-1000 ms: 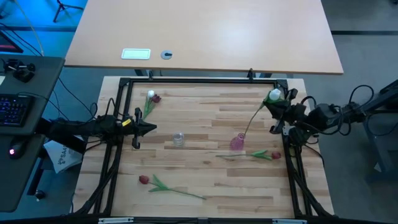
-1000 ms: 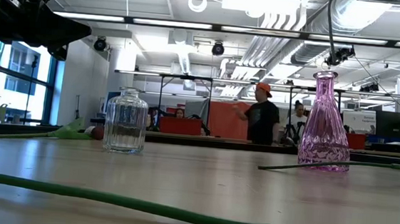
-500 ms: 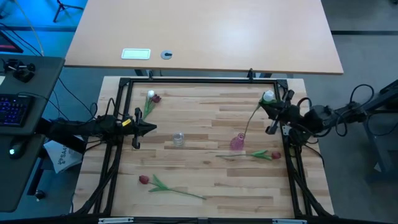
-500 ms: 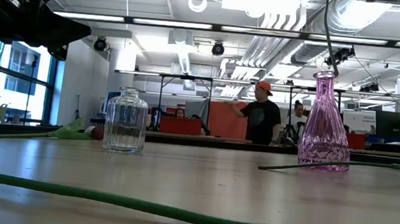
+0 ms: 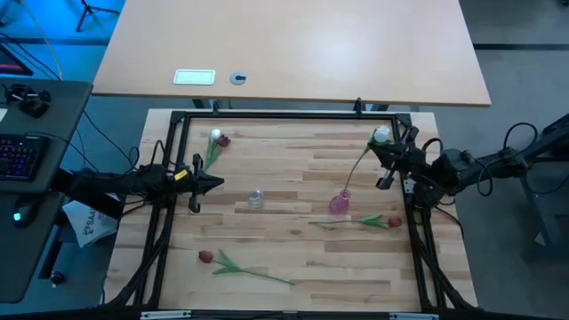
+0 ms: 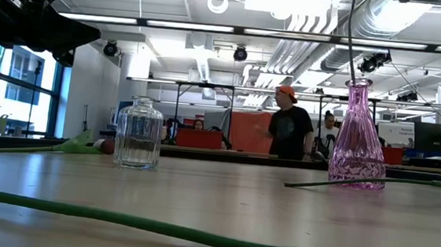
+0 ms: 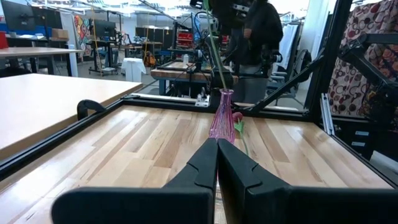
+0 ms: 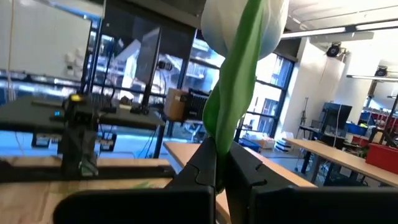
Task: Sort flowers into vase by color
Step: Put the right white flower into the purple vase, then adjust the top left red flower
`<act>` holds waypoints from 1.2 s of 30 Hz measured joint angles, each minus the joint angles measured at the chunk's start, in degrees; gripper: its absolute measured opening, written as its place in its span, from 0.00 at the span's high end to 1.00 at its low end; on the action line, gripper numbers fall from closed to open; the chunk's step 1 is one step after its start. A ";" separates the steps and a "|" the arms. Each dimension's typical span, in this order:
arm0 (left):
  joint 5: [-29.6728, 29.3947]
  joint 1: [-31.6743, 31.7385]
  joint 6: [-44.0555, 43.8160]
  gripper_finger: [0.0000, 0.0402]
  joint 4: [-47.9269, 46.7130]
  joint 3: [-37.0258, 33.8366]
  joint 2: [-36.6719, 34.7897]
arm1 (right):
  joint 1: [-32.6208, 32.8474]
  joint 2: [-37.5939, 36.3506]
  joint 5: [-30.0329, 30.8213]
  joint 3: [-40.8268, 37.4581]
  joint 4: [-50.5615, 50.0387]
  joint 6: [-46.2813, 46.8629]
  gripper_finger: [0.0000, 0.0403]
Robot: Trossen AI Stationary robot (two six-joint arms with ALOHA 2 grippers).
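Observation:
My right gripper [image 5: 388, 153] is near the table's far right corner, raised, shut on a white tulip [image 5: 382, 136]. The tulip's green stem [image 5: 356, 171] slants down into the mouth of the pink glass vase [image 5: 339, 203], [image 6: 355, 138]. My left gripper [image 5: 213, 184] is shut and waits at the table's left side. A clear glass vase [image 5: 255, 198] stands mid-table. A white tulip [image 5: 215, 135] and a dark red one [image 5: 224, 140] lie far left. One dark red tulip [image 5: 206, 256] lies near left, and another [image 5: 394, 221] lies beside the pink vase. My right gripper pinches the white tulip's stem [image 8: 219, 134] between its two fingers, just below the white head [image 8: 245, 25]. The tulip is lifted clear of the table. Its stem [image 6: 352, 39] hangs slanting below the fingers, with the lower end in the pink vase's mouth [image 6: 358, 83].
A black metal frame [image 5: 284, 115] borders the wooden table. A long green stem [image 6: 118, 220] lies across the near part. Bare wood shows in the middle between the two vases. People stand in the room far behind the table.
My right gripper has moved a little toward the table's left with the white tulip. The stem's upper part has swung left above the pink vase, while its lower end has stayed at the vase's mouth.

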 joint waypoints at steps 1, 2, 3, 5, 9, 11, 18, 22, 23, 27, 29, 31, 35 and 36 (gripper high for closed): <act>0.00 0.02 0.00 1.00 0.00 0.02 0.00 | 0.00 0.00 -0.01 0.00 -0.52 0.22 1.00; 0.00 0.00 0.00 1.00 0.00 0.02 0.00 | 0.00 0.00 0.00 0.00 -1.03 0.28 1.00; 0.00 0.00 0.00 1.00 0.00 0.00 0.00 | 0.00 0.00 0.01 0.00 -1.27 0.25 1.00; 0.00 0.02 0.00 1.00 0.00 0.02 -0.01 | 0.00 -0.04 0.01 0.00 -2.17 0.10 1.00; 0.00 0.00 0.00 1.00 0.00 0.00 0.00 | 0.00 -0.04 -0.75 0.00 -2.80 0.22 1.00; 0.00 0.02 0.00 1.00 0.00 0.02 -0.01 | 0.00 -0.04 -2.29 0.00 -3.06 1.25 1.00; 0.00 0.02 0.00 1.00 0.00 0.00 -0.02 | 0.02 0.07 -2.49 0.00 -6.34 8.21 0.95; 0.02 0.01 0.00 1.00 0.00 0.01 -0.01 | 0.04 0.04 -0.34 0.00 -6.45 12.48 0.87; 0.00 0.02 0.00 1.00 0.00 0.02 0.00 | 0.04 0.02 -0.16 0.00 -6.52 13.18 0.84; 0.00 0.00 0.00 1.00 0.00 0.02 -0.01 | 0.04 0.02 0.83 0.00 -7.72 16.38 0.71; 0.00 0.01 0.00 1.00 0.00 0.02 -0.01 | 0.04 0.02 1.61 0.24 -9.62 18.82 0.64; 0.00 0.00 0.00 1.00 0.00 0.02 -0.02 | 0.04 0.06 1.64 1.80 -14.50 21.76 0.57; 0.00 0.00 0.00 1.00 0.00 0.01 -0.01 | 0.04 0.78 0.13 7.10 -28.58 29.13 0.45; 0.00 0.01 0.00 1.00 0.00 0.01 0.00 | 0.04 1.10 -0.79 8.64 -32.20 30.95 0.43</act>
